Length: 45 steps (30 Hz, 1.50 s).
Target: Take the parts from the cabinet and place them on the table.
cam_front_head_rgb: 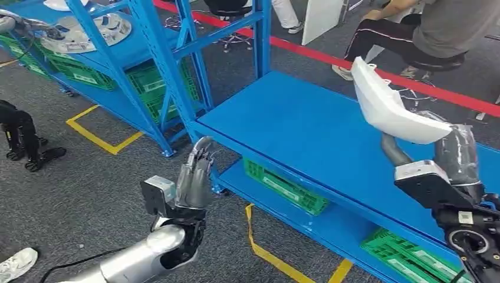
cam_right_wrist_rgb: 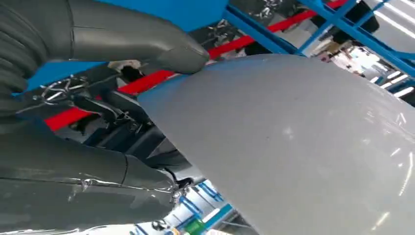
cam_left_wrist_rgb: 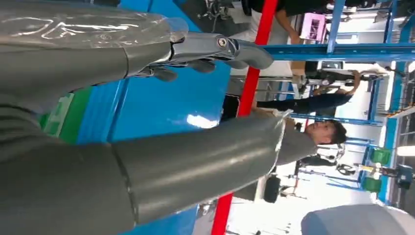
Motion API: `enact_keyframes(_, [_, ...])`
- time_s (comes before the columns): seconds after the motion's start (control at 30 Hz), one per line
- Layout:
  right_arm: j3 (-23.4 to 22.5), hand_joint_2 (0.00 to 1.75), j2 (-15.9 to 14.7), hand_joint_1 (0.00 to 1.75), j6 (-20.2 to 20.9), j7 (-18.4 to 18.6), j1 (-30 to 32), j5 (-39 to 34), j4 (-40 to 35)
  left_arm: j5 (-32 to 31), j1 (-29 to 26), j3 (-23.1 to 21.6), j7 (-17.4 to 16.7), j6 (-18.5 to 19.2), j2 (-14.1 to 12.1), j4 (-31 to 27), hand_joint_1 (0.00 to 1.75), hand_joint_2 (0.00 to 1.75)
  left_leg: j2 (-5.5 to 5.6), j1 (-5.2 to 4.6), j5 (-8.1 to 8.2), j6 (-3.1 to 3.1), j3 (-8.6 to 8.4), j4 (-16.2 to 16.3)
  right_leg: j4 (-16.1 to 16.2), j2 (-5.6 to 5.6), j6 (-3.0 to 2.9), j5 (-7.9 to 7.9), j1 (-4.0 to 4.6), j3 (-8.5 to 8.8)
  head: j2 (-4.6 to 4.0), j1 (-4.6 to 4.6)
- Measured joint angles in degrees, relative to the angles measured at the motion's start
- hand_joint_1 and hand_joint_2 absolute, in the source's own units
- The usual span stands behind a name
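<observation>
My right hand (cam_front_head_rgb: 448,154) holds a white curved shell part (cam_front_head_rgb: 386,105) above the right side of the blue table (cam_front_head_rgb: 301,127). Up close in the right wrist view, the white part (cam_right_wrist_rgb: 293,147) spreads wide with my thumb (cam_right_wrist_rgb: 142,39) on its edge. My left hand (cam_front_head_rgb: 194,174) is raised beside the table's front left corner, fingers slightly curled and close together, holding nothing. The left wrist view has that hand (cam_left_wrist_rgb: 161,161) in front of the blue tabletop (cam_left_wrist_rgb: 166,98). More parts (cam_front_head_rgb: 88,29) lie on the blue cabinet shelf (cam_front_head_rgb: 135,44) at the far left.
Green crates (cam_front_head_rgb: 286,187) sit on the table's lower shelf and under the cabinet (cam_front_head_rgb: 150,85). A seated person (cam_front_head_rgb: 424,35) is behind the table beyond a red barrier tape (cam_front_head_rgb: 330,59). Yellow tape (cam_front_head_rgb: 97,137) marks the grey carpet. A shoe (cam_front_head_rgb: 16,263) shows bottom left.
</observation>
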<state>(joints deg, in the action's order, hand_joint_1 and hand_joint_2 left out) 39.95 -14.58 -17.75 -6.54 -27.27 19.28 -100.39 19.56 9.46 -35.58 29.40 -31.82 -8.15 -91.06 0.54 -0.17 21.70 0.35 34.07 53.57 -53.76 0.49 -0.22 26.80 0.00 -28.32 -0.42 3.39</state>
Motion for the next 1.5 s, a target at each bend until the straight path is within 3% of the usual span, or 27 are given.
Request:
enact_keyframes(0.3, [-0.2,1.75,0.0,1.75,-0.5,-0.8,0.7,1.2,-4.8,-1.7,-0.9,0.0,0.3,-1.1,0.2,0.0,0.0,1.75,0.0,0.0,0.01,-0.01,0.0,0.0,0.0,-0.01,0.0,0.01,0.0,-0.01,0.0,0.02])
enact_keyframes(0.57, [0.5,1.75,0.0,1.75,-4.4,-1.8,2.7,7.4,-8.3,-6.9,-1.1,0.0,1.3,-4.2,0.4,0.0,0.0,1.75,0.01,0.0,0.01,-0.01,0.01,0.0,0.0,-0.01,0.01,0.01,0.0,0.0,0.0,0.0])
enact_keyframes(1.5, [3.6,1.75,0.0,1.75,-7.6,-0.9,5.3,7.7,-12.0,-5.9,-1.2,0.0,2.7,-3.8,0.7,0.0,0.0,1.75,0.01,0.0,0.01,-0.01,0.0,0.0,0.0,-0.01,0.01,0.01,0.0,0.01,0.0,0.02])
